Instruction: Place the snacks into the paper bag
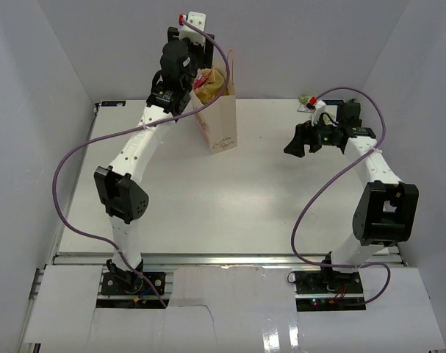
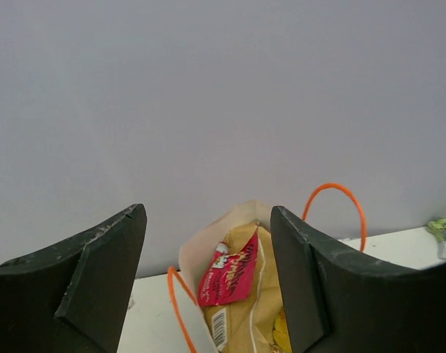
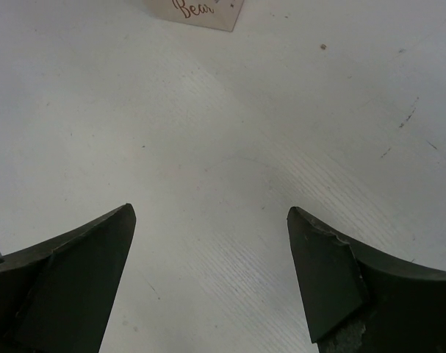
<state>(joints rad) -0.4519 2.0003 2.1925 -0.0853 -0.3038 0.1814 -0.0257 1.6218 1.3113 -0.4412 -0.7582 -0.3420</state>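
1. We see the paper bag (image 1: pixel 221 123) standing upright on the table (image 1: pixel 237 209), its orange handles (image 2: pixel 339 190) raised.
2. Inside the bag, the tan-yellow chip bag (image 2: pixel 246 316) stands on end. A pink packet (image 2: pixel 228 273) rests against it near the bag's mouth.
3. A light green packet (image 2: pixel 444 226) lies on the table to the right of the bag, well apart from it.
4. Our left gripper (image 2: pixel 208 213) hovers just above the bag's mouth, toward the bag's left side. Its fingers (image 2: pixel 105 279) are spread wide with nothing between them.
5. Our right gripper (image 3: pixel 209 213) hangs over bare table to the right of the bag, well apart from it. Its jaws stand apart and hold nothing.
6. From the right wrist we catch only the bag's foot, with its printed lettering (image 3: pixel 200 10).
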